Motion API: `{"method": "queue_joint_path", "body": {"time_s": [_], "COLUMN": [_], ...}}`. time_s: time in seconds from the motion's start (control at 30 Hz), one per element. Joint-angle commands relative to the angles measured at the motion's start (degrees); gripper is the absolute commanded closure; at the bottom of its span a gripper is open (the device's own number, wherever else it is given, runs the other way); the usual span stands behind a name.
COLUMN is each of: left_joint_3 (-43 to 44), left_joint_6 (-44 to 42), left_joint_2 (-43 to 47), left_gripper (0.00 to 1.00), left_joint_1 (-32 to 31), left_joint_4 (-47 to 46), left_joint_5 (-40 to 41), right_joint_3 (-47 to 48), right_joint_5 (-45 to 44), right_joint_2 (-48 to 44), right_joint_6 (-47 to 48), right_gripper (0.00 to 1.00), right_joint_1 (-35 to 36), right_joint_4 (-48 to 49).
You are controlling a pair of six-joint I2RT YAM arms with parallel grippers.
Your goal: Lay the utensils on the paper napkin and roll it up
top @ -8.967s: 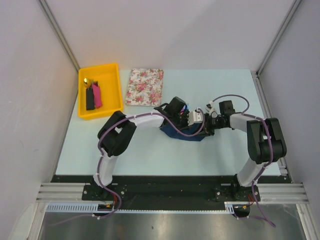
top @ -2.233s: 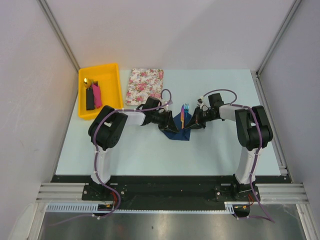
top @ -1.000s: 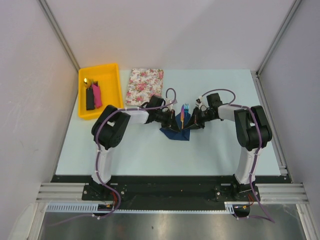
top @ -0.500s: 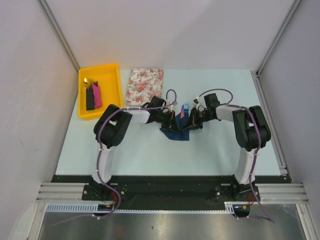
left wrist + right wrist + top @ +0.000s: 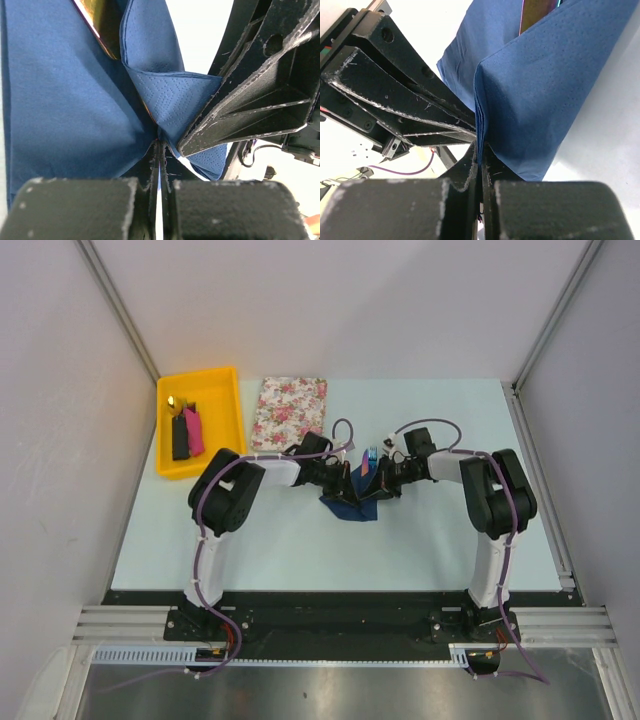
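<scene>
Navy blue paper napkin (image 5: 350,507), faintly embossed with dotted diamonds, and utensils (image 5: 365,468), one blue-handled, one tan-orange. At eleven o'clock, pink-and-white floral mat (image 5: 289,413); at ten o'clock, yellow tray (image 5: 218,405) with black block (image 5: 180,438) and pink block (image 5: 195,432).

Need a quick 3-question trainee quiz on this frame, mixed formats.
1. True or false: the left gripper and right gripper are each shut on the paper napkin.
2. Fill in: in the top view, the floral mat lies to the ___ of the yellow tray.
3. The black block and pink block lie in: A) yellow tray B) floral mat C) paper napkin.
Key: 1 true; 2 right; 3 A.
</scene>
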State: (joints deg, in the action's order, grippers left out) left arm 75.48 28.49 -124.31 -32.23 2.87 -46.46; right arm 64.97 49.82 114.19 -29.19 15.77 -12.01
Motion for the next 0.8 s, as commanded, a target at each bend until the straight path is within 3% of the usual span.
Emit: {"method": "queue_joint_path", "body": {"time_s": [0.0, 0.03, 0.27, 0.4, 0.43, 0.77], "left_joint_3": [0.99, 0.63, -4.72, -7.54, -7.63, -6.4], "left_joint_6": [0.34, 0.77, 1.65, 2.27, 2.88, 9.91], "left_joint_2": [1.7, 2.57, 7.84, 10.14, 10.32, 11.28], "left_gripper": [1.0, 0.99, 0.69, 0.58, 0.57, 0.44], "left_joint_1": [1.28, 1.64, 6.21, 8.58, 8.85, 11.22], "left_joint_4": [0.29, 0.2, -2.61, -4.79, -5.16, -11.92], "left_joint_5": [0.05, 0.14, -0.39, -0.04, -0.12, -0.48], "right_joint_3": [1.21, 1.3, 1.12, 0.95, 0.86, 0.07], "right_joint_5": [0.8, 0.8, 0.89, 1.33, 1.42, 1.86], "right_joint_2": [1.56, 1.65, 2.62, 2.88, 2.79, 2.26], "right_joint_6": [-1.4, -1.48, -1.22, -1.22, -1.39, -2.8], "right_gripper": [0.98, 0.98, 0.95, 0.77, 0.68, 0.47], "right_joint_1": [0.58, 0.58, 0.67, 0.84, 0.84, 0.93], "right_joint_4": [2.78, 3.04, 3.75, 4.28, 4.8, 7.18]}}
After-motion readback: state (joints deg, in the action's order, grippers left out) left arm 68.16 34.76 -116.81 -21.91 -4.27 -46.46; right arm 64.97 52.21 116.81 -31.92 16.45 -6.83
